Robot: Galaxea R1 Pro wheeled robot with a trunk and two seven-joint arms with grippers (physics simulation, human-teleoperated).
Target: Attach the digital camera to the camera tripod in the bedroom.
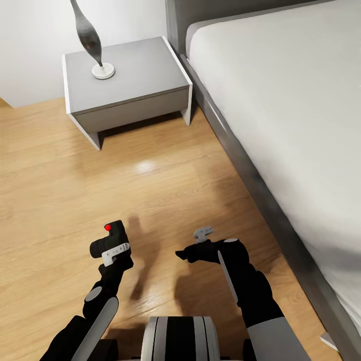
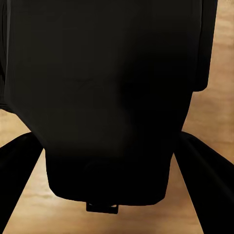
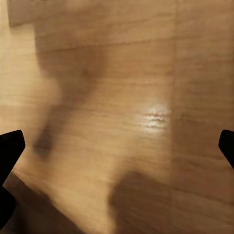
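The digital camera (image 1: 111,236), black and boxy with a red spot on its top corner, is held low over the bedroom's wood plank floor (image 1: 150,170). My left gripper (image 1: 114,249) is shut on it. In the left wrist view the camera's dark body (image 2: 117,97) sits between the two black fingers (image 2: 17,180). My right gripper (image 1: 183,253) hangs beside it, open and holding nothing; its fingertips (image 3: 9,146) stand wide apart over bare floor. The camera tripod is out of view.
A grey nightstand (image 1: 125,85) with white sides stands ahead against the white wall, carrying a slim grey table lamp (image 1: 90,37) on a white base. The grey-framed bed (image 1: 260,185) with its pale mattress (image 1: 291,90) runs along the right. Open floor lies between.
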